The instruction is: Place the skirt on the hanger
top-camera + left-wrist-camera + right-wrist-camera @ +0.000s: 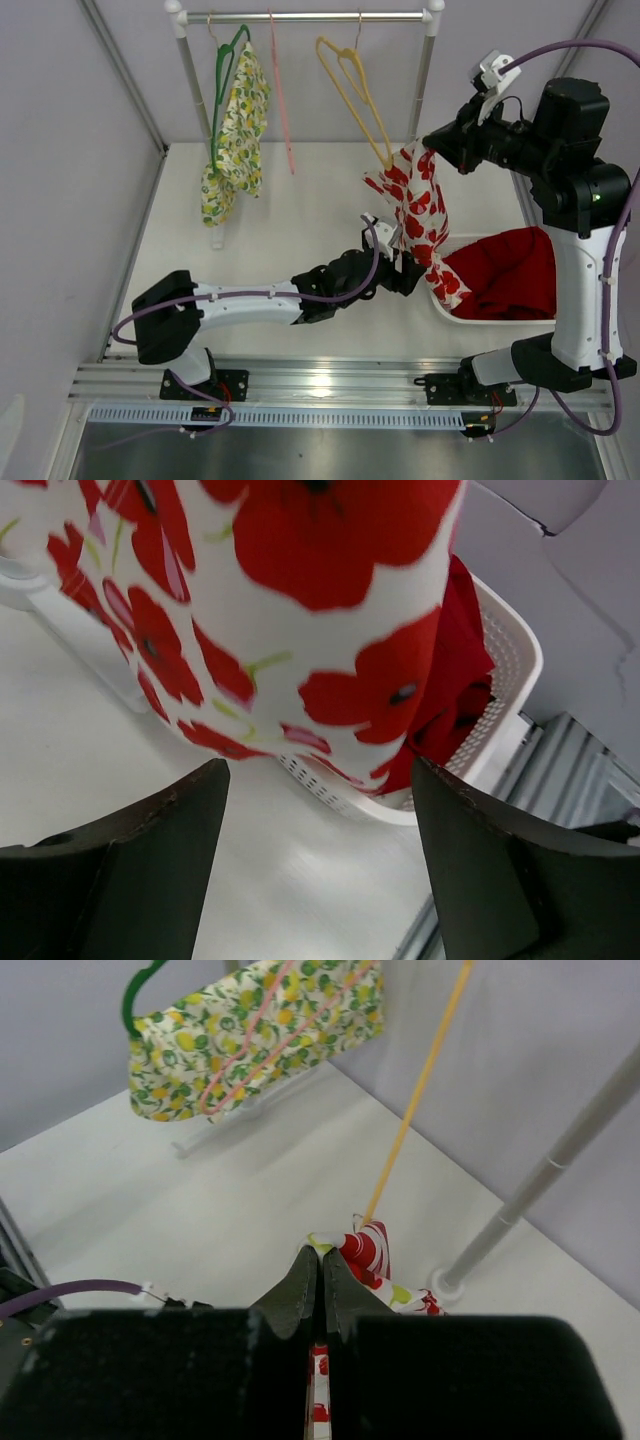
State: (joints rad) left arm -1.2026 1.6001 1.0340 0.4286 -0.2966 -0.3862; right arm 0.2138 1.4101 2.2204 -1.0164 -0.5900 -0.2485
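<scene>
Red-flowered skirt (pixel 422 215) hangs pinched in the right end effector (pixel 320 1260) beside the yellow hanger (pixel 352 82). The left end effector (pixel 402 266) is spread beside it.

**Rail Behind, Basket to the Right, Skirt Hanging Between**

A rail (pixel 300 16) is spanning the back of the table (pixel 300 220), and three hangers are hanging from it. The left hanger (pixel 222 90) is carrying a garment (pixel 238 140). The middle hanger (pixel 282 100) is hanging just right of it. The right hanger (pixel 360 95) is slanting down toward the right post (pixel 424 75). The skirt (pixel 420 215) is hanging pinched in the right gripper (pixel 432 152), with its top meeting that hanger's lower end and its lower end hanging at the left rim of the basket (pixel 495 320). The basket is sitting on the table's right side, with a second garment (pixel 510 270) lying in it. The left gripper (pixel 405 270) is sitting just left of the skirt's lower part, with its fingers parted.
</scene>
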